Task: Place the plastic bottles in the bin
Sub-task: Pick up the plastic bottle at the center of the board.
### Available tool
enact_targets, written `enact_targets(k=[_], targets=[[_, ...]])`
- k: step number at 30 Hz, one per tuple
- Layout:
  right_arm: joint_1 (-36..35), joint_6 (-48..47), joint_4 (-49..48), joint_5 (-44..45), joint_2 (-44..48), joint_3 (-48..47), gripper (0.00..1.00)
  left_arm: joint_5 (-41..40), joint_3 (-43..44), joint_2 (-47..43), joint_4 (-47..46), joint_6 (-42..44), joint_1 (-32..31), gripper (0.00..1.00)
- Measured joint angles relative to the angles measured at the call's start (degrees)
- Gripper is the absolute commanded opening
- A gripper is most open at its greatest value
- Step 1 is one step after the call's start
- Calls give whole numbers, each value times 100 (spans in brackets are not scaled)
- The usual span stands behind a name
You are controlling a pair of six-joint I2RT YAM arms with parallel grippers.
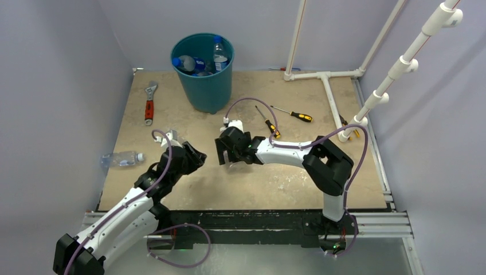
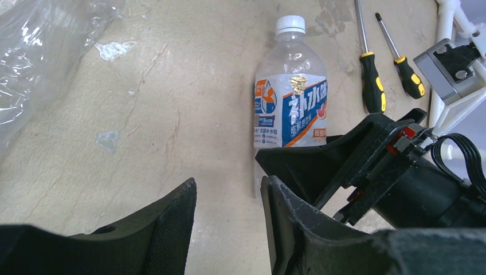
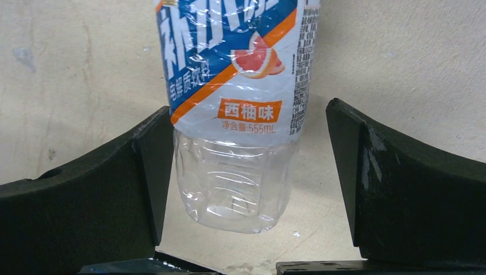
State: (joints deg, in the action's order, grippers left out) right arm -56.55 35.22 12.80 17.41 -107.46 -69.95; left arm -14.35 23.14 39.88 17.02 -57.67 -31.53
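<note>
the tabletop [image 1: 286,183] carries the teal bin [image 1: 206,91] at its far edge, with plastic bottles [image 1: 195,62] inside. the right gripper [image 3: 249,132], jaws wide apart, straddles a blue-and-orange-labelled bottle [image 2: 290,97] lying flat. the left gripper [image 2: 229,189] stands narrowly apart, empty. a clear bottle [image 1: 121,158] lies near the left edge.

Blue-and-white label [image 3: 240,69] of the bottle [image 3: 232,189]: orange panel reading "西柚味", beneath it "净含量 555mL", large white characters of which "补水" is legible in the left wrist view, finer print unreadable.
</note>
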Motion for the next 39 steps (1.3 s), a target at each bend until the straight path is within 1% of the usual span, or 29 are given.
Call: enact_targets(k=[2, 4, 6, 8, 14, 16, 19, 22, 24, 27, 30, 35, 39], targets=[[0, 15, 28, 7, -55, 0, 92, 0, 0, -2, 48, -2, 0, 44], [0, 4, 9, -13, -101, 7, 87, 0, 0, -20, 85, -2, 0, 44], [-2, -20, -48, -42, -101, 76, 78, 0, 0, -70, 131, -2, 0, 44], [-2, -57, -192, -76, -55, 260, 71, -4, 0, -149, 168, -2, 0, 45], [-2, -258, -717, -369, 459, 1036, 54, -28, 186, -267, 197, 133, 0, 57], [-2, -409, -1014, -535, 863, 1427, 51, -22, 387, -258, 195, 282, 0, 63], [-2, -678, -1657, -824, 1794, 2162, 48, -13, 772, -229, 177, 507, 0, 74], [-4, -953, -2531, -1169, 2975, 3021, 44, 20, 1156, -225, -4, 780, 0, 80], [-7, -1110, -3331, -1491, 3755, 3665, 42, 138, 1294, -258, -280, 979, 0, 82], [-7, -1239, -4345, -1888, 4605, 4496, 39, 551, 1333, -326, -846, 1292, 0, 87], [-7, -1325, -5071, -2190, 5139, 5108, 36, 1139, 1414, -254, -1445, 1456, 0, 88], [-7, -1432, -5803, -2507, 5283, 5366, 32, 2413, 1803, 264, -2562, 1517, 0, 85], [-7, -1440, -6194, -2608, 5283, 5455, 29, 3423, 1891, 706, -3434, 1320, -2, 84]])
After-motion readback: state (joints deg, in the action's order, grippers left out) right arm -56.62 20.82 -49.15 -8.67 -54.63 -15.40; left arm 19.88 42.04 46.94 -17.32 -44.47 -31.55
